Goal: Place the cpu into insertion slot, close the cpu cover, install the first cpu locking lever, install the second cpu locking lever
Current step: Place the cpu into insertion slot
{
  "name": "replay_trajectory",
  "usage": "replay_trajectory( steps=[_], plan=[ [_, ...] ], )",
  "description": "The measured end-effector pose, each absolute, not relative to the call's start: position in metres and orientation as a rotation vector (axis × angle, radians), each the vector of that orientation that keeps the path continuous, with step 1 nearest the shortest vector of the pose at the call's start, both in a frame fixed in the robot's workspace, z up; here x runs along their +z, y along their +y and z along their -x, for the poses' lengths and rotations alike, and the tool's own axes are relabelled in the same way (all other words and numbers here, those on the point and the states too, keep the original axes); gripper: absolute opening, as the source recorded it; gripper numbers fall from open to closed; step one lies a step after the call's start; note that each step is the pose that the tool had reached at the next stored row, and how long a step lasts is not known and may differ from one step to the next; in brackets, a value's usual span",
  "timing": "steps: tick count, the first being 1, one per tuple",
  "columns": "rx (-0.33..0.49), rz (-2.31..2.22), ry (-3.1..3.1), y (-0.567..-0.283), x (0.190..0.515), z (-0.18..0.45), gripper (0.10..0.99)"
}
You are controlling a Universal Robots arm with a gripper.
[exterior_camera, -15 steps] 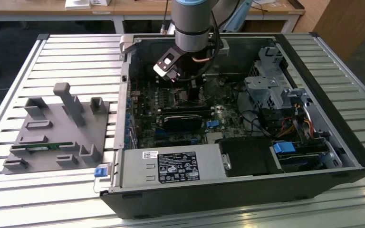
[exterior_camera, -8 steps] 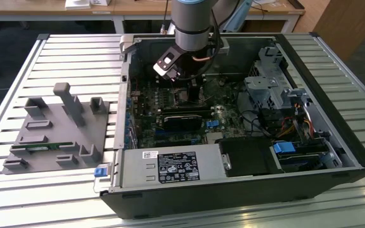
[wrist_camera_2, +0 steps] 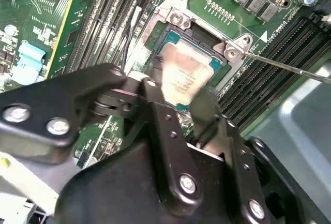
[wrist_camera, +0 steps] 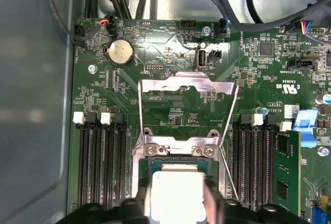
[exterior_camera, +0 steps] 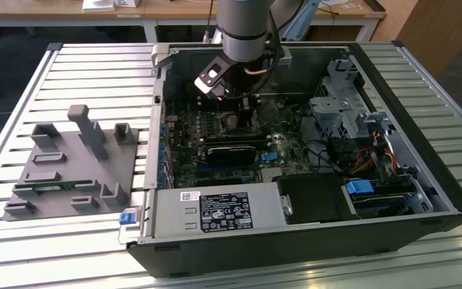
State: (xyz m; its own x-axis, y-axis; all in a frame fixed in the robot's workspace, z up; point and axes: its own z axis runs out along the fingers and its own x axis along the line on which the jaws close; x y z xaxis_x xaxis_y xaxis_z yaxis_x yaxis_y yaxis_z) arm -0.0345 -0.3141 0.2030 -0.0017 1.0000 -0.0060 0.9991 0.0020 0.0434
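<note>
In both wrist views the cpu (wrist_camera_2: pixel 184 70) (wrist_camera: pixel 176 192), a flat square chip with a silvery top, sits between my two black fingers (wrist_camera_2: pixel 155 100). My gripper (wrist_camera_2: pixel 178 99) (wrist_camera: pixel 176 208) is open around the cpu. The chip is level over the insertion slot (wrist_camera_2: pixel 208 39) (wrist_camera: pixel 155 162), low in its silver rim; I cannot tell whether it is seated. The cpu cover (wrist_camera: pixel 187 82), a thin silver frame, stands swung open beyond the slot on its hinge. A thin wire locking lever (wrist_camera_2: pixel 289 69) (wrist_camera: pixel 228 175) sticks out beside the socket. In the exterior view the gripper (exterior_camera: pixel 244 118) reaches down into the open computer case.
Long black memory slots (wrist_camera: pixel 101 162) flank the socket on both sides. A black card (exterior_camera: pixel 233 153) and cable bundles (exterior_camera: pixel 335 153) lie inside the case (exterior_camera: pixel 423 150). A grey fixture block (exterior_camera: pixel 74 162) stands on the slatted table at the exterior view's left.
</note>
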Motion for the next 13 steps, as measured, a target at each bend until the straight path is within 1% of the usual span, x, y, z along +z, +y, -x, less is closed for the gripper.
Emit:
replay_trajectory(
  steps=[2,3,4,5,8,9,10,11,12,13],
  plan=[
    [0.039,-2.195,2.2,-0.3142,0.2048,0.034,0.427],
    [0.038,-2.196,2.2,-0.3141,0.2057,0.0337,0.427],
    [0.037,-2.197,2.201,-0.3141,0.2064,0.0334,0.369],
    [0.036,-2.197,2.201,-0.3141,0.207,0.0332,0.369],
    [0.033,-2.199,2.203,-0.3141,0.2083,0.0328,0.192],
    [0.032,-2.199,2.203,-0.3141,0.2087,0.0328,0.192],
    [0.032,-2.199,2.203,-0.3142,0.2091,0.0328,0.133],
    [0.032,-2.199,2.203,-0.3142,0.2095,0.0328,0.133],
    [0.032,-2.199,2.203,-0.3141,0.21,0.0328,0.106],
    [0.032,-2.199,2.203,-0.3141,0.2104,0.0327,0.106]
  ],
)
